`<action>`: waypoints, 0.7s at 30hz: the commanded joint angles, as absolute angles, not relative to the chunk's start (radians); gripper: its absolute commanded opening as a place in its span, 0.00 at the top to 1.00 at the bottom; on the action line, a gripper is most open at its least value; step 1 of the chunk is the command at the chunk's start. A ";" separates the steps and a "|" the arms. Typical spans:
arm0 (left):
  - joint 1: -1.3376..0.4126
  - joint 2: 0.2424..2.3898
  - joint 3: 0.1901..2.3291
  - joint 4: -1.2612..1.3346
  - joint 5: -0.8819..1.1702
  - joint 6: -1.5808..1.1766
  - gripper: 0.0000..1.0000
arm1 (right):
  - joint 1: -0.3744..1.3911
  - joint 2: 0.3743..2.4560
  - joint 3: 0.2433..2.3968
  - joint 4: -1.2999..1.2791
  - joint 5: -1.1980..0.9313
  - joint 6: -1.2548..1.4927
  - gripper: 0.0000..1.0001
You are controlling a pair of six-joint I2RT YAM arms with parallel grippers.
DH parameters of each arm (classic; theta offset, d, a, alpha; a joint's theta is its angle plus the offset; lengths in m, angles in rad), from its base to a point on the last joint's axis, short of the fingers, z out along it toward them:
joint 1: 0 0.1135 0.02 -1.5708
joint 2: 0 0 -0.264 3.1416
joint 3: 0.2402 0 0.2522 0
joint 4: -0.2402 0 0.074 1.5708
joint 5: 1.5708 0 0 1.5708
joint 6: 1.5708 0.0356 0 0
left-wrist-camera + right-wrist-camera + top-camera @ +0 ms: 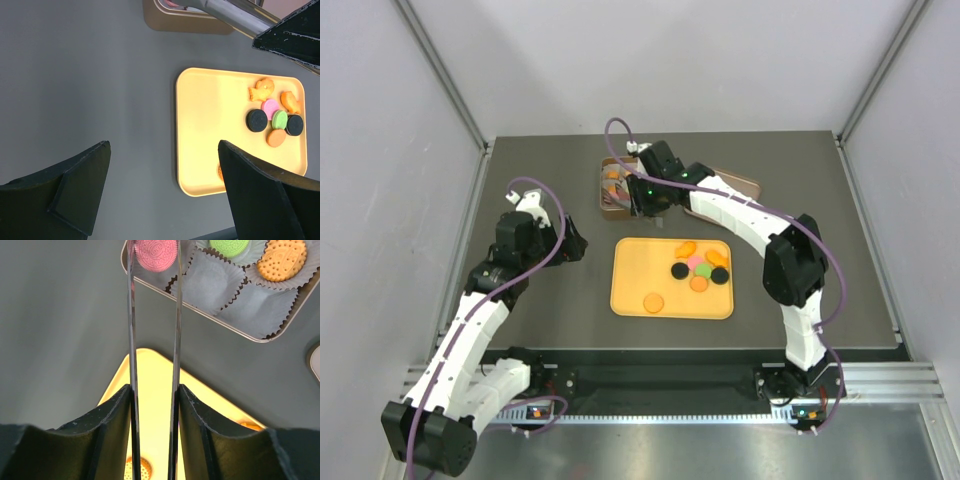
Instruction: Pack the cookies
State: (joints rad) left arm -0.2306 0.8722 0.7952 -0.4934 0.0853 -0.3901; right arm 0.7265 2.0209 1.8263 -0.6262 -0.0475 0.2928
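Several cookies, orange, pink, green and black, lie clustered at the right of the yellow tray, and one orange cookie lies apart near its front. My right gripper reaches over the brown box. Its long thin blades are part open around a pink cookie over a paper cup. A green cookie and an orange cookie sit in other cups. My left gripper hangs open and empty over bare table left of the tray.
Empty crinkled paper cups fill part of the box, whose rim lies just beyond the tray's far corner. A brown lid lies right of the box, partly under the right arm.
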 commanded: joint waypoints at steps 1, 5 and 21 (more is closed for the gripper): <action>-0.225 0.848 0.796 -0.462 0.086 -0.388 0.07 | 0.738 2.020 1.842 -0.575 -0.052 0.301 0.61; -0.225 0.847 0.796 -0.462 0.086 -0.388 0.07 | 0.738 2.023 1.845 -0.575 -0.055 0.301 0.60; -0.225 0.847 0.798 -0.462 0.084 -0.388 0.07 | 0.739 2.026 1.850 -0.578 -0.055 0.301 0.56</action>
